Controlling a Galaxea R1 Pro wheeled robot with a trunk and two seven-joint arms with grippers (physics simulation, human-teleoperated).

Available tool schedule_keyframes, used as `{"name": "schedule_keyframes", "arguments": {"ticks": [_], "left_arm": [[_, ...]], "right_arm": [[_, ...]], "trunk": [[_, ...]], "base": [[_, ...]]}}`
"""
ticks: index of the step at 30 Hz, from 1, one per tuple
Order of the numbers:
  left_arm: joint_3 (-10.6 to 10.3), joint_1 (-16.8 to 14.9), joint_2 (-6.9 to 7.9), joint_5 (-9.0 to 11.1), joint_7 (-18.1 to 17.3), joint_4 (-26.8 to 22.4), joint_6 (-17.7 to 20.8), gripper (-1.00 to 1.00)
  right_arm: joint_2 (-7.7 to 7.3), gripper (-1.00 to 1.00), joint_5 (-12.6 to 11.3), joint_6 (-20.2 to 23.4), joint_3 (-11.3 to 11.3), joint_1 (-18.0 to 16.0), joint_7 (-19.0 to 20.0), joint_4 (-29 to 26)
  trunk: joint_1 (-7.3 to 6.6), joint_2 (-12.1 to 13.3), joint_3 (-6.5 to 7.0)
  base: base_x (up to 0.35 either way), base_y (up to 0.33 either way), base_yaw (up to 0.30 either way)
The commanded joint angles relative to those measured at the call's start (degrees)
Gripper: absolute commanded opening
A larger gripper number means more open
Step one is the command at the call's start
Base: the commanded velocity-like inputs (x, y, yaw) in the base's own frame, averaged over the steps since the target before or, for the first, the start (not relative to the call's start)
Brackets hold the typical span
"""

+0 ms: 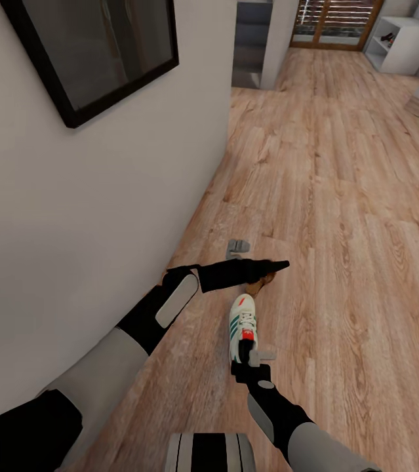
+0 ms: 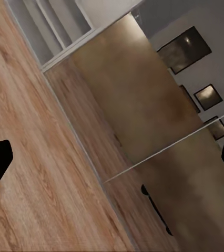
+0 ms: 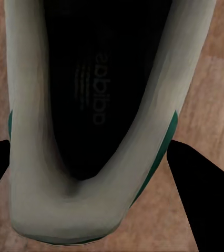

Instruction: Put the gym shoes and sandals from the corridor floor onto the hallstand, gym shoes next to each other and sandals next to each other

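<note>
One gym shoe, white with green stripes and a red tongue, lies lengthwise just ahead of me over the corridor floor. My right gripper is at its heel. In the right wrist view the heel of this gym shoe sits between the black fingers, which touch both sides. A brown sandal peeks out from under my left gripper, which hovers over it. In the left wrist view the left gripper is open, with only floor, wardrobe doors and wall between the fingers. A pale-grey shelved unit stands far down the corridor; I cannot tell whether it is the hallstand.
A white wall with a dark framed picture runs close along my left. The small grey object beyond the sandal is part of my left gripper. A white shelf unit stands far right. Brown wardrobe doors appear in the left wrist view.
</note>
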Motion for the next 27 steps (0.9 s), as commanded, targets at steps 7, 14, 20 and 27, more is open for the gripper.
{"name": "schedule_keyframes", "arguments": {"ticks": [7,14,20,27], "left_arm": [[3.9,-0.65,0.0,-0.1,0.18,0.02,0.91,1.0],[8.16,-0.93,2.46,-0.33,0.2,0.11,1.24,1.0],[8.58,-1.32,7.35,0.12,-0.03,-0.08,1.3,1.0],[13.05,-0.9,10.3,-0.26,0.06,-6.93,5.61,1.0]], "right_arm": [[-0.13,-1.0,-0.68,-0.17,0.42,-0.03,-0.42,-1.73],[-1.32,-1.0,-0.68,0.11,0.5,-0.03,-0.42,-10.7],[-1.56,-1.0,-0.66,0.17,0.48,-0.03,-0.42,-13.55],[-2.27,-1.0,-0.58,0.18,0.2,-0.03,-0.42,-14.26]], "trunk": [[-0.19,0.08,1.52],[-0.37,0.18,3.07],[-0.52,0.26,4.4],[-0.7,0.35,5.95]], "base": [[0.0,0.0,0.0],[0.0,0.0,0.0],[0.0,0.0,0.0],[0.0,0.0,-0.002]]}}
